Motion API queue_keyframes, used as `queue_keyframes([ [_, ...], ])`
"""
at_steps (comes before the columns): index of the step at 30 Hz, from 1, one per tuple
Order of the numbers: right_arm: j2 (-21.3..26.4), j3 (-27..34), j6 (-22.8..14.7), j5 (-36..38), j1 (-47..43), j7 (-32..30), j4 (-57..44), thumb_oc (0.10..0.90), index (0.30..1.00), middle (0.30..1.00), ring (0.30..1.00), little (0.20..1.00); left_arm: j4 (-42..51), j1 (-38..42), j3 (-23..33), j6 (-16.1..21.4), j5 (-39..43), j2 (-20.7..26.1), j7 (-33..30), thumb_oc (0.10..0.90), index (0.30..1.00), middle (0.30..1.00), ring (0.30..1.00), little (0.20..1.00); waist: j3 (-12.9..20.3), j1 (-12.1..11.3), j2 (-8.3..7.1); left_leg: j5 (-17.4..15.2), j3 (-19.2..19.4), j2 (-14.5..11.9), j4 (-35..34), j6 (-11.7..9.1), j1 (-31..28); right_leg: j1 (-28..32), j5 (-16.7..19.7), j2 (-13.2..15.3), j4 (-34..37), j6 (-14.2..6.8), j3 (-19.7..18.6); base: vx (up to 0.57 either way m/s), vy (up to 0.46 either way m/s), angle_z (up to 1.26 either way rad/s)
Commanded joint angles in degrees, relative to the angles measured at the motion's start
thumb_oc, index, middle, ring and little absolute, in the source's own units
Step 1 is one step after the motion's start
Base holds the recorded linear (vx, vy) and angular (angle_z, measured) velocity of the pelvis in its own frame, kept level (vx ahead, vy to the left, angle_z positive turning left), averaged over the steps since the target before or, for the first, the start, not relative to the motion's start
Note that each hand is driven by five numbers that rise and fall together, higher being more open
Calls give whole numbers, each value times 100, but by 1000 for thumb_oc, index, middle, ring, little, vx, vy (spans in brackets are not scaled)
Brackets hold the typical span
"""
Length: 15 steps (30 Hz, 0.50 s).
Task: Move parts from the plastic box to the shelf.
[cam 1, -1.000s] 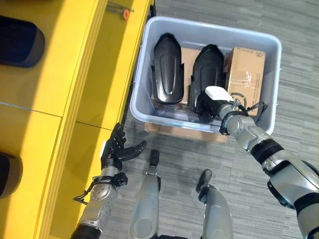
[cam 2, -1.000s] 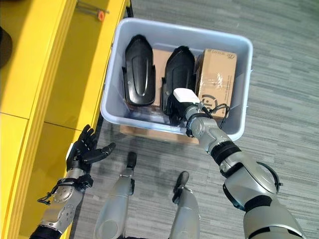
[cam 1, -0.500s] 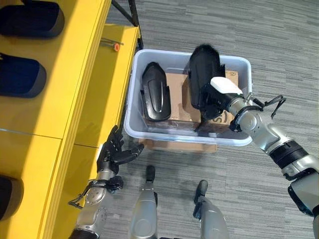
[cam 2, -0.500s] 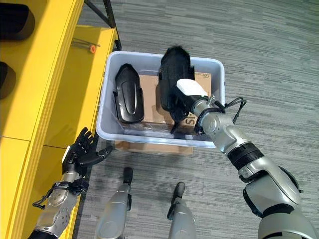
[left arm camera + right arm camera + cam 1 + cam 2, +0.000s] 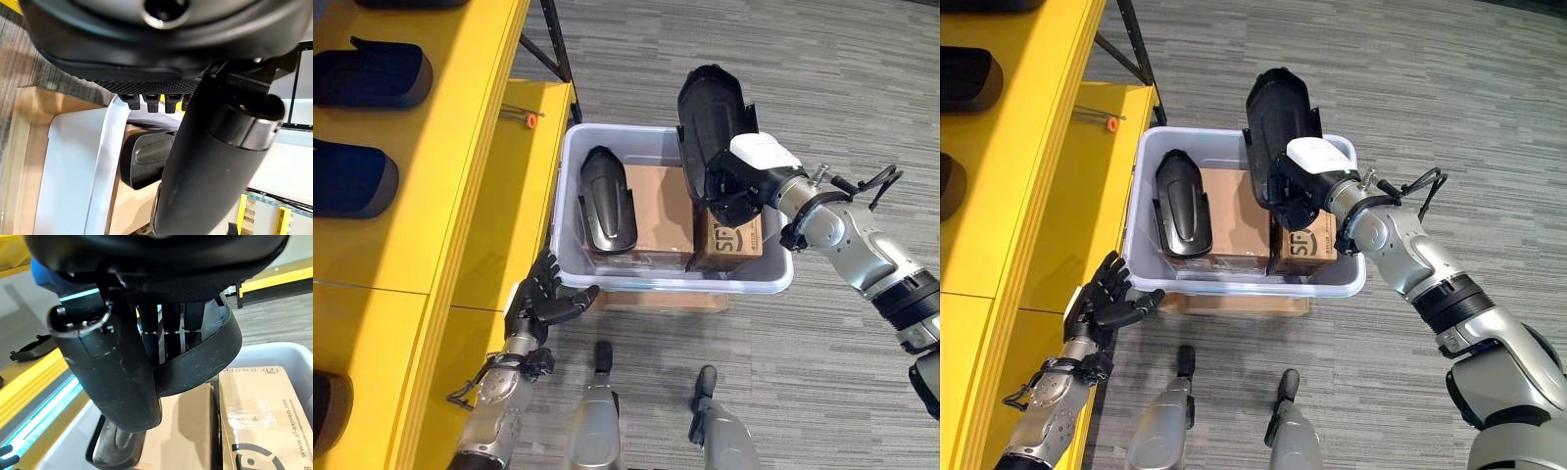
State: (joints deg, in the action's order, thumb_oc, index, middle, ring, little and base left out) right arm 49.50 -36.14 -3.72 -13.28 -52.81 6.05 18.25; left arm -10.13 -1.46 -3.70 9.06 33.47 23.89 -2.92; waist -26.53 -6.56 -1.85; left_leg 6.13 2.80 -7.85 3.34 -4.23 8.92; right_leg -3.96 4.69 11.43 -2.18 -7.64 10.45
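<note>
Left hand: nearest item, fingers spread and relaxed, holding nothing, poised at the near left corner of the plastic box, beside the yellow shelf.

Plastic box: pale grey tub on the carpeted floor, resting on a cardboard box. Contents: one black part lying on cardboard boxes.

Right hand: fingers curled round a second black part, lifted clear above the box's rim, held upright.

Shelf: upper level carries dark parts already placed; a small orange-tipped tool lies on the lower level.

Step in hand: carrying the lifted part out of the box. Next move likely calls for swinging it leftward over the shelf and setting it into a free space.
</note>
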Motion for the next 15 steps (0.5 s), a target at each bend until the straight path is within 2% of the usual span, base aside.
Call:
queue_keyframes([
  [1, -122, 81, -326, 215, -328, -284, -96, 400, 300, 300, 300, 300, 326, -397, -149, 390, 8, 310, 207, 900, 1000, 1000, 1000, 1000, 1541, -16, -314, -241, -50, -364, 145, -168, 37, 319, -638, 243, -407, -194, 3, 23, -31, -2],
  [9, -119, -73, -341, 296, -486, -181, -59, 400, 300, 300, 300, 300, 297, -517, -161, 304, 22, 267, 274, 900, 1000, 1000, 1000, 1000, 1762, -17, -238, -149, -84, -457, 104, -214, -171, 472, -879, 138, -611, -111, 15, -16, -44, 1],
  [10, -110, -140, -347, 318, -598, -190, -5, 400, 300, 300, 300, 300, 281, -541, -128, 296, 32, 230, 254, 900, 1000, 1000, 1000, 1000, 1762, -28, -177, -74, -141, -521, 129, -239, -191, 464, -1033, 53, -809, -20, 11, -69, -93, 4],
  [11, -110, -146, -348, 319, -604, -191, -2, 400, 300, 300, 300, 300, 282, -541, -126, 295, 32, 227, 254, 900, 1000, 1000, 1000, 1000, 1759, -24, -173, -73, -144, -525, 129, -242, -192, 462, -1039, 50, -818, -17, 12, -104, -142, 8],
  [13, -120, -262, -359, 329, -782, -204, 33, 400, 300, 300, 300, 300, 255, -567, -56, 293, 118, 148, 200, 900, 1000, 1000, 1000, 1000, 1685, -83, -49, 183, -258, -697, 115, -336, -180, 373, -1330, -149, -1195, 160, 68, -136, -171, 7],
  [15, -106, -323, -368, 332, -847, -207, 58, 400, 300, 300, 300, 300, 250, -576, -45, 290, 137, 118, 195, 900, 1000, 1000, 1000, 1000, 1644, -81, 0, 262, -298, -748, 105, -363, -177, 335, -1409, -212, -1318, 224, 93, -122, -133, 14],
])
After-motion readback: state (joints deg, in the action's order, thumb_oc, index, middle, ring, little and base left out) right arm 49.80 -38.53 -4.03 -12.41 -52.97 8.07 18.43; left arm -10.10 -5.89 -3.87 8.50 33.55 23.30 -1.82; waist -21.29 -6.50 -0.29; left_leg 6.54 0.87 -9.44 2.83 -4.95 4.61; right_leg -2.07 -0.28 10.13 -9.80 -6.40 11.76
